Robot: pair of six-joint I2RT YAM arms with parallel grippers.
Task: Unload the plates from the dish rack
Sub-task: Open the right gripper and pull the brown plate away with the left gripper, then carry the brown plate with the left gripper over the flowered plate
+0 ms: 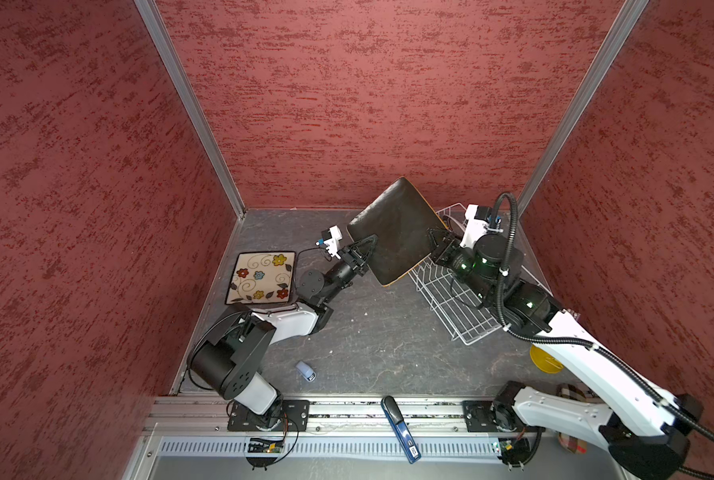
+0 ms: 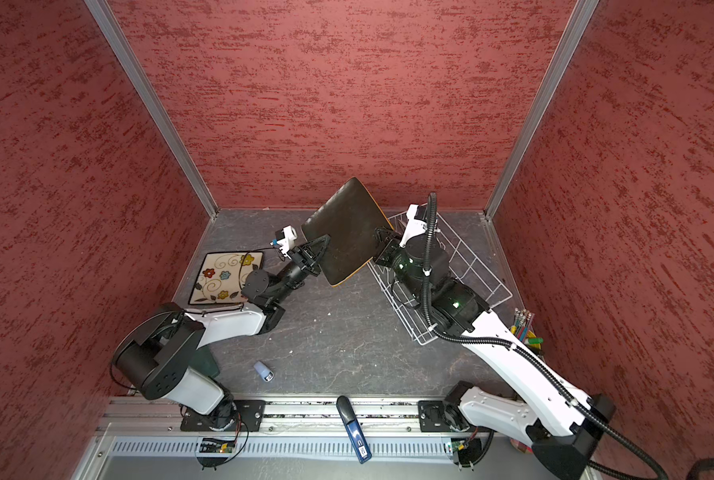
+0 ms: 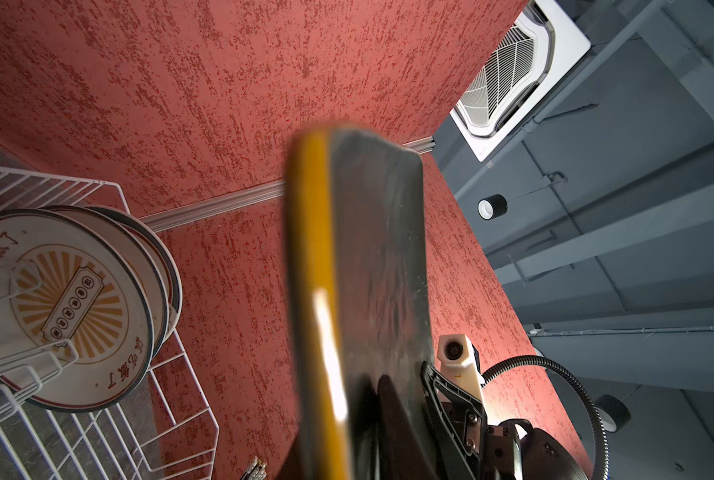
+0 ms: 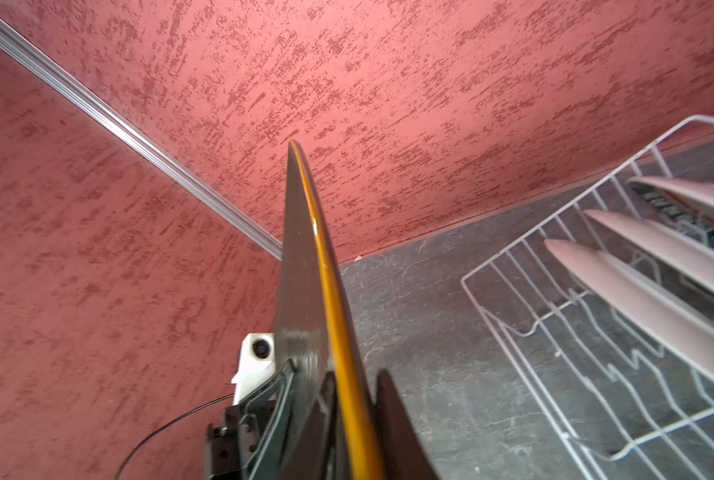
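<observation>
A dark brown square plate (image 1: 392, 232) (image 2: 347, 232) with a yellow rim hangs tilted in the air between both arms, left of the dish rack (image 1: 451, 307) (image 2: 484, 266). My left gripper (image 1: 368, 249) (image 2: 322, 247) is shut on its left edge; the left wrist view has a finger pressed on its grey face (image 3: 372, 270). My right gripper (image 1: 434, 241) (image 4: 353, 382) straddles the opposite edge, jaws slightly open with a gap beside the rim (image 4: 301, 291). Round white plates (image 3: 68, 307) (image 4: 637, 299) stand in the rack. The cream flowered plate (image 1: 262, 277) (image 2: 227, 276) lies flat at the left.
A small blue capped object (image 1: 305, 371) lies on the dark floor near the front. A blue-handled tool (image 1: 401, 428) rests across the front rail. A holder of pens (image 2: 523, 328) and a yellow disc (image 1: 544, 359) sit right of the rack. Red walls close three sides.
</observation>
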